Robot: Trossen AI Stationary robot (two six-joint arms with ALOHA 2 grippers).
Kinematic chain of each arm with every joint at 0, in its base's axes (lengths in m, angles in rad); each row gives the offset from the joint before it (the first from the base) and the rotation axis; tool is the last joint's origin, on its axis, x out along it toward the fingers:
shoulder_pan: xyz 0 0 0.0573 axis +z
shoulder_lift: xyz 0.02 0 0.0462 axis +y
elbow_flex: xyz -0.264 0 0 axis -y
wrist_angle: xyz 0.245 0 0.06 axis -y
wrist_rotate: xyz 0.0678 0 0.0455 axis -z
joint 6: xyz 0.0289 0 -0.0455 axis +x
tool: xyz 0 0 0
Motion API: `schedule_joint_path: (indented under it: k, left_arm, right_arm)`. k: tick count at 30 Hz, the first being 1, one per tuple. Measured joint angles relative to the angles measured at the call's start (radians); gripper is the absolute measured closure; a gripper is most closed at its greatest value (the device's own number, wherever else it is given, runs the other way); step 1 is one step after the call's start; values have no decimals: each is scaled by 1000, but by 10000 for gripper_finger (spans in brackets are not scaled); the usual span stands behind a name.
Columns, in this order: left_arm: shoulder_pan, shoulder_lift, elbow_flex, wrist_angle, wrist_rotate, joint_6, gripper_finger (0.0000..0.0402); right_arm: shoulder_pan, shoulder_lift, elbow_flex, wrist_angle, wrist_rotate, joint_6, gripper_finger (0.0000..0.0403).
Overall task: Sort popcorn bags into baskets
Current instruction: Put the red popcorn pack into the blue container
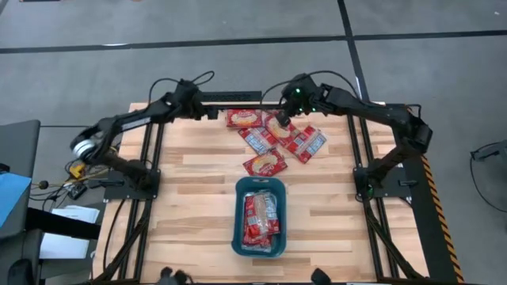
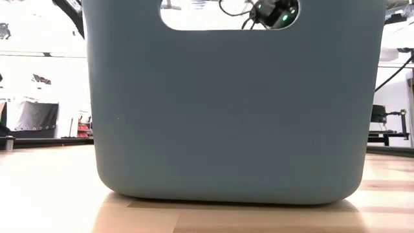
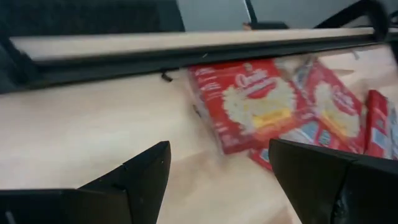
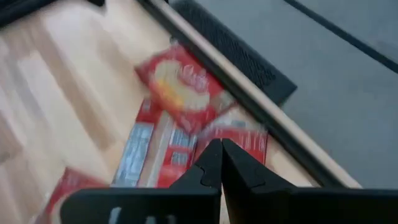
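Note:
Several red popcorn bags (image 1: 265, 164) lie flat in a loose cluster at the table's far middle. More bags (image 1: 260, 218) lie inside the teal-blue basket (image 1: 238, 207) near the table's near edge. My left gripper (image 1: 212, 112) is open, well above the wood just left of the leftmost bag (image 3: 249, 102), its fingers clear of it. My right gripper (image 4: 221, 149) is shut and hangs over the cluster's middle (image 1: 279, 123), above overlapping bags (image 4: 186, 93). In the low view the basket's wall (image 2: 226, 103) fills the picture. My right gripper's shut fingertips (image 4: 211, 163) point down at a red bag (image 4: 239, 134) in the cluster. I cannot tell whether they touch it.
A dark rail (image 3: 186, 53) runs along the table's far edge just behind the bags. Black frame posts (image 1: 150, 158) stand at the table's left and right sides. Bare wood (image 1: 190, 206) lies left and right of the basket.

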Motion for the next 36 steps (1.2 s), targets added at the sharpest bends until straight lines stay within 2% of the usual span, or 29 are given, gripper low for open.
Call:
schedule_joint_path:
  k: [2,7,11,14,22,31,36]
  left_arm:
    - [25,71,0,50,46,-19,143]
    - [26,227,1,144,63,-68,143]
    - [30,330,4,223,103,-132,143]
    - [32,386,32,272,140,-148,143]
    - [11,396,111,286,152,-173,145]
    - [-12,428,112,240,151,-187,145]
    - [-22,460,138,280,173,-223,151]
  right_arm:
    - [-23,46,2,23,-31,-10,384]
    - [-61,179,-1,67,-85,-22,384]
    - [-82,265,-1,100,-158,-21,371]
    - [-82,310,-1,118,-173,-21,370]
    - [-74,405,27,150,-222,-37,389]
    - [-34,540,112,141,-262,-37,372]
    - [-18,558,156,132,-279,-38,382]
